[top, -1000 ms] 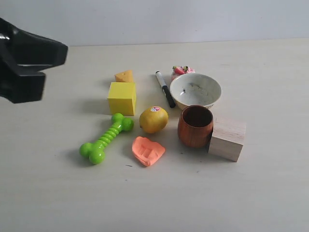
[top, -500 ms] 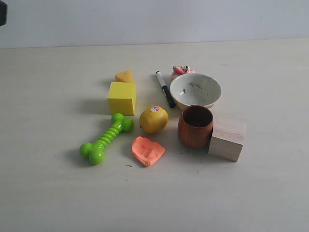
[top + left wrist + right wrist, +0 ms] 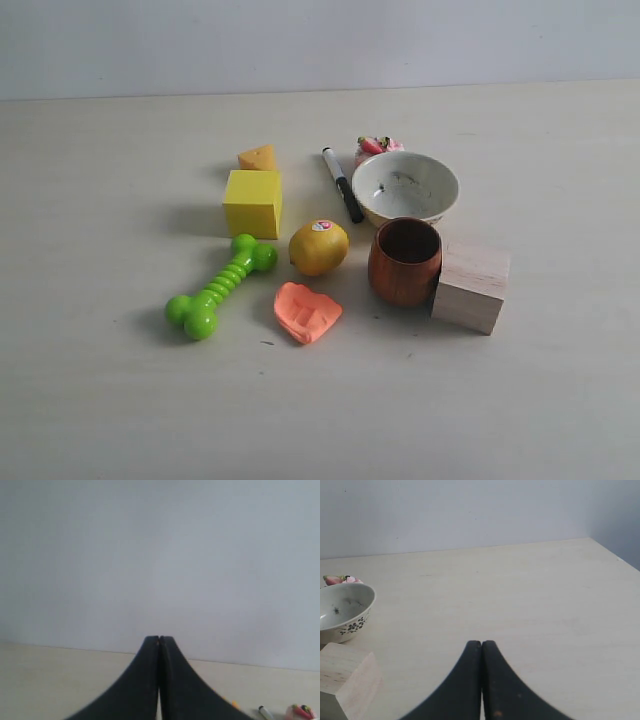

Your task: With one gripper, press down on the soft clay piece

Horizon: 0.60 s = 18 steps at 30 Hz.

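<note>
The soft clay piece [image 3: 306, 312], a flat salmon-orange lump with ridged marks, lies on the table just in front of the round yellow fruit [image 3: 319, 247]. No arm shows in the exterior view. My left gripper [image 3: 159, 639] is shut with nothing in it, raised and pointing at the back wall. My right gripper [image 3: 481, 643] is also shut and empty, over bare table to the right of the objects. Neither wrist view shows the clay.
A green bone toy [image 3: 219, 286], yellow cube [image 3: 253, 203], orange-yellow wedge [image 3: 258, 157], black marker [image 3: 342, 184], white bowl [image 3: 405, 187], brown cup [image 3: 405, 260] and wooden block [image 3: 471, 285] surround the clay. The right wrist view shows the bowl [image 3: 342, 611] and block [image 3: 345, 678].
The left arm, seen at the exterior view's upper left a second ago, has withdrawn out of that view. The objects have not moved.
</note>
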Available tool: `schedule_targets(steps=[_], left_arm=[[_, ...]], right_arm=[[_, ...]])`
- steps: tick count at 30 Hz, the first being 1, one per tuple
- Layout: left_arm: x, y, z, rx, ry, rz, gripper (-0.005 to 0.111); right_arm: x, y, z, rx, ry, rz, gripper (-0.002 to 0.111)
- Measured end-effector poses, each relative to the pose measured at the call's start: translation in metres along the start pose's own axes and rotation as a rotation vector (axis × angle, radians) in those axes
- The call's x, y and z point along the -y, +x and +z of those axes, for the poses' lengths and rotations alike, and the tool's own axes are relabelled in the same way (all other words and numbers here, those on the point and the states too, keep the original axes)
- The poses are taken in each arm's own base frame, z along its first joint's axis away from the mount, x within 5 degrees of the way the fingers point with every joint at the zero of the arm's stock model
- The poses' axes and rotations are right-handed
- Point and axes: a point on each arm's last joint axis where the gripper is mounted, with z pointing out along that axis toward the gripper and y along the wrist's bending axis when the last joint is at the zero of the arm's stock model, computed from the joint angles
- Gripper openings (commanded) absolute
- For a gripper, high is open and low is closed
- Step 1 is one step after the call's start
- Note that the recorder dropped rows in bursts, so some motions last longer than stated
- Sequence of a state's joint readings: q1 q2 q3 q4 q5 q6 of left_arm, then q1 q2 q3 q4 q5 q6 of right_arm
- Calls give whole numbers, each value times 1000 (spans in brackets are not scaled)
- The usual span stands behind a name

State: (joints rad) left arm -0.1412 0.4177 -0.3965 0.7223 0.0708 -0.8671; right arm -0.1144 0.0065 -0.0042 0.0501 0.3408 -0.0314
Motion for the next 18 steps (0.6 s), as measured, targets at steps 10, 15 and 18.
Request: schedule_targets(steps=[10,15,18], left_arm=[[-12,40,-25,53,-62,-56,0],[-12,57,-28,52,-37,-112,0],[-12,68,-30,56,-16,-122,0]], right_arm=[[0,0,0,0,0,0,0],[0,0,0,0,0,0,0],[0,0,0,0,0,0,0]])
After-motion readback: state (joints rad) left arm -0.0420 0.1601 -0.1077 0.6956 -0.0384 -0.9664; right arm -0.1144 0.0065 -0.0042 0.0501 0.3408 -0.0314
